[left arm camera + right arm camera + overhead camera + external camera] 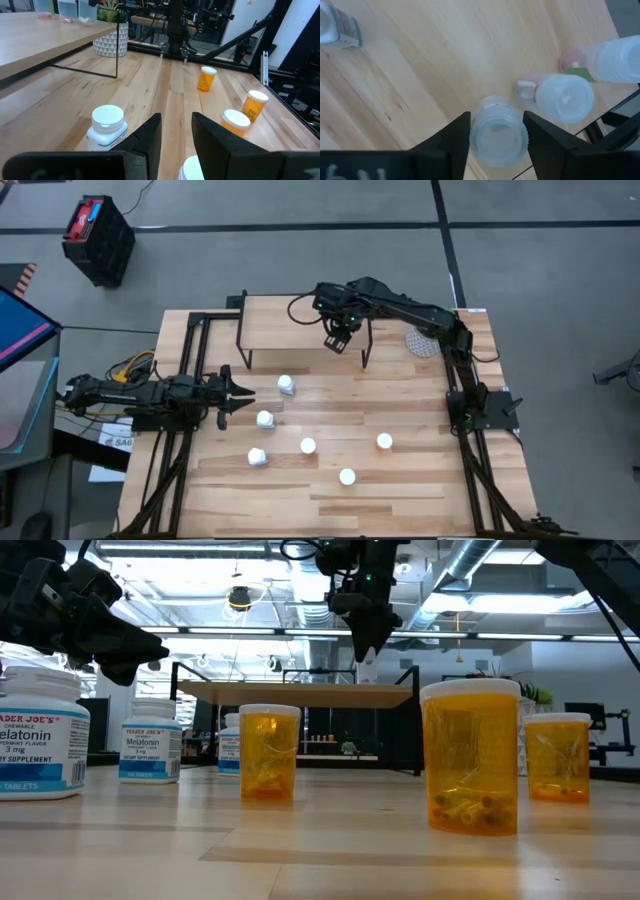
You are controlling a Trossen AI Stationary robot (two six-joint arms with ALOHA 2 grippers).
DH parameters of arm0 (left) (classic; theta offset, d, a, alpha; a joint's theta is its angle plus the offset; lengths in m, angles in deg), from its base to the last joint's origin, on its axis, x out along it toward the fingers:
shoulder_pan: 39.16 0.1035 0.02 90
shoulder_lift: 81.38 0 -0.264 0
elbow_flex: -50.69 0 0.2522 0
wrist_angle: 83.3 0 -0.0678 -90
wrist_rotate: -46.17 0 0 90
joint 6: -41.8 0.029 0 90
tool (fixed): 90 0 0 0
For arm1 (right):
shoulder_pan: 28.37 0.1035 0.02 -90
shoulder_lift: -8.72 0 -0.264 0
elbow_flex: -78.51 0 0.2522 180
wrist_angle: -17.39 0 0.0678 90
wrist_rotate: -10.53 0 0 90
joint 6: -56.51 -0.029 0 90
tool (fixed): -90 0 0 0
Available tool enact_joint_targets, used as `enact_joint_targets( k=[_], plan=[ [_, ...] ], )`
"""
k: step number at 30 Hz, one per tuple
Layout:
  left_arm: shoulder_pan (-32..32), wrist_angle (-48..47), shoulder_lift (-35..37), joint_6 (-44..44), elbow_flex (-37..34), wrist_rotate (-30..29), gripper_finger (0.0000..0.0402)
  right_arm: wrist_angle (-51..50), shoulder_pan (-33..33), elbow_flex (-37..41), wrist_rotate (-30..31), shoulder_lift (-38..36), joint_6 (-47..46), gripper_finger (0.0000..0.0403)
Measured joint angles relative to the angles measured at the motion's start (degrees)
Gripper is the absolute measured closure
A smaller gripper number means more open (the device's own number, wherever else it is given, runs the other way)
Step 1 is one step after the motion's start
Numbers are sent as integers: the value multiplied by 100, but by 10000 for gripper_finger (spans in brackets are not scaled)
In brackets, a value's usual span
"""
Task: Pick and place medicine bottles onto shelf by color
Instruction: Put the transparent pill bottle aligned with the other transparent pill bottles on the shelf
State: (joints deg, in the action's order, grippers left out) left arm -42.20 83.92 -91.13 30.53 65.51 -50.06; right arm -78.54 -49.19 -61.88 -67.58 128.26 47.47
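Closest to the low camera, three orange bottles with white caps stand upright on the counter (420, 500): one at the front (470, 755), one left of it (268, 753), one off to the right (556, 757). Left of those stand three white bottles with blue marks, the nearest (38, 732) large in the low view, the other two (151, 737) (229, 740) farther back. From above, all six are spread across the middle of the counter, well apart from one another.

The left end effector (238, 394) hangs at the counter's left edge, its fingers (148, 141) a narrow gap apart and holding nothing; one white bottle (106, 127) stands just beside it.

Farther back stands the shelf (300, 318), a light wooden top on thin black legs. Above its right end the right end effector (338, 340) points down, fingers (454, 136) apart on either side of a clear pale-blue bottle (497, 131); whether they touch it I cannot tell. Two more clear bottles (562, 96) (615, 61) sit on the shelf top just beside it

A small potted plant (424, 340) stands at the counter's far right
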Motion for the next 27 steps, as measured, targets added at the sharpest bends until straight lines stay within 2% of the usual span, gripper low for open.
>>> enact_joint_targets(
  k=[9,17,27],
  plan=[
    [0,0,-1,0,0,1,306,-48,-24,0,6,0,0,164],
    [1,0,0,4,0,0,305,-641,-33,0,84,0,-283,168],
    [-1,0,-1,16,0,-6,305,-737,-17,0,353,0,-423,182]
  ],
)
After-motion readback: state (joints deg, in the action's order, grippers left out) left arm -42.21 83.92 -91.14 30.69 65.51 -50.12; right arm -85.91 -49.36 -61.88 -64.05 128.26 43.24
